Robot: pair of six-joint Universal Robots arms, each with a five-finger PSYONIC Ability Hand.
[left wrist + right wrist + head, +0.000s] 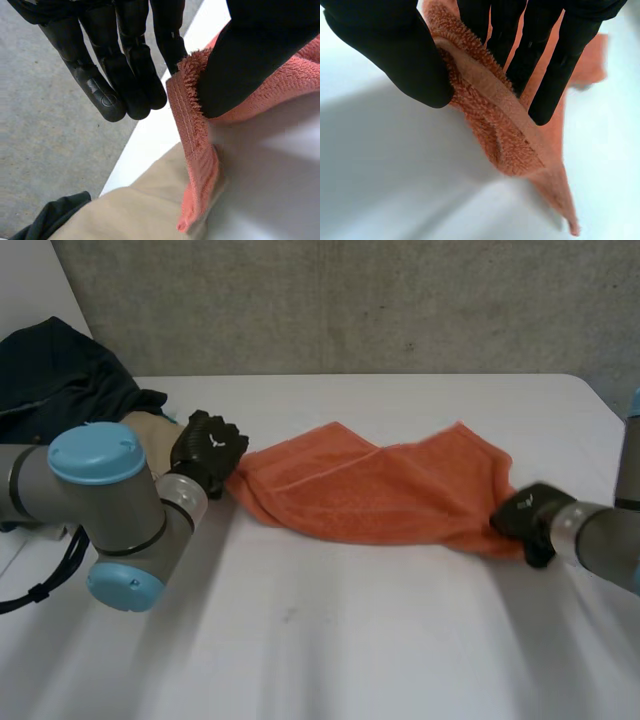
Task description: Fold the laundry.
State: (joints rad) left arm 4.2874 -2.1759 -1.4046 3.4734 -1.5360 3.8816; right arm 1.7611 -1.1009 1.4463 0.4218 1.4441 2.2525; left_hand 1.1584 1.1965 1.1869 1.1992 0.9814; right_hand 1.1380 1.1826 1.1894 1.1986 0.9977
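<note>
The robot's left hand (pixel 210 448) sits left of centre in the head view, gripping the left end of an orange towel (pixel 375 490). Seen from its wrist, the thumb (pixel 240 60) presses the towel's fringed edge toward the straight fingers (pixel 125 75). The edge stands up between them, and the nearest finger touches the fringe. Past the fingertips a tan cloth (pixel 135 205) lies against the hanging end of the towel, with a bit of dark clothes (pixel 52 220) beside it. In the head view those dark clothes form a heap in the upper left of the frame, at the desk's far left corner.

The right hand (pixel 528 518), at the right edge of the frame, pinches the towel's lower right corner. Its wrist view shows the thumb on one side of a bunched hem and straight fingers on the other, clamping the cloth.

The towel lies rumpled across the middle of the white desk (pixel 330 640), spread between the two hands, with one layer folded over another near its centre. A grey wall (pixel 350 300) runs along the top of the frame.
</note>
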